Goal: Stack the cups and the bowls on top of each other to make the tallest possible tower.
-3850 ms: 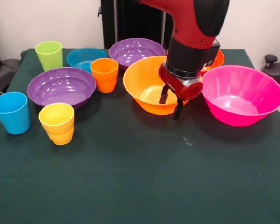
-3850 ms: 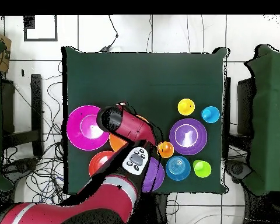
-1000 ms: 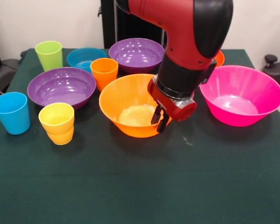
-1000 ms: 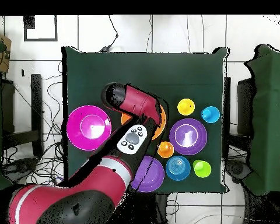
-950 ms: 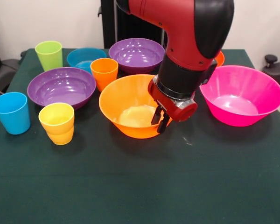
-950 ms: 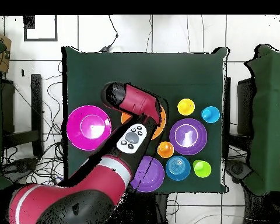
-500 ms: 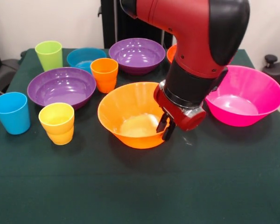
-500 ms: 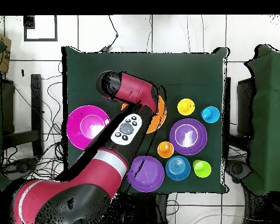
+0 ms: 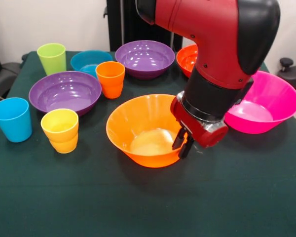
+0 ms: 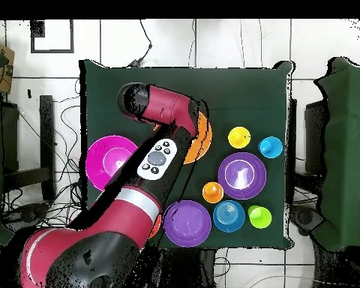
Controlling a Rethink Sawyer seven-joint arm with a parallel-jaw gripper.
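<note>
My gripper [image 9: 182, 145] is shut on the right rim of the wide orange bowl [image 9: 145, 129], one finger inside and one outside. The bowl is upright near the table's middle, at or just above the cloth. In the overhead view the arm hides the gripper and only the bowl's edge [image 10: 203, 139] shows. The orange cup [image 9: 110, 79], yellow cup [image 9: 61, 130], blue cup [image 9: 12, 119] and lime green cup [image 9: 52, 58] stand apart on the left. Two purple bowls [image 9: 65, 92] [image 9: 144, 57], the small blue bowl [image 9: 89, 61], the red-orange bowl [image 9: 189, 58] and the wide pink bowl [image 9: 269, 101] stand singly. Nothing is piled.
The green table [image 9: 148, 202] has open cloth along its near side in the front view. The pink bowl stands close to the right of my arm. Cables and chairs surround the table [image 10: 235, 90] in the overhead view.
My gripper has drawn the wide orange bowl toward the near side of the front view and a little left, away from the other bowls. The red-orange bowl now shows behind the arm.
</note>
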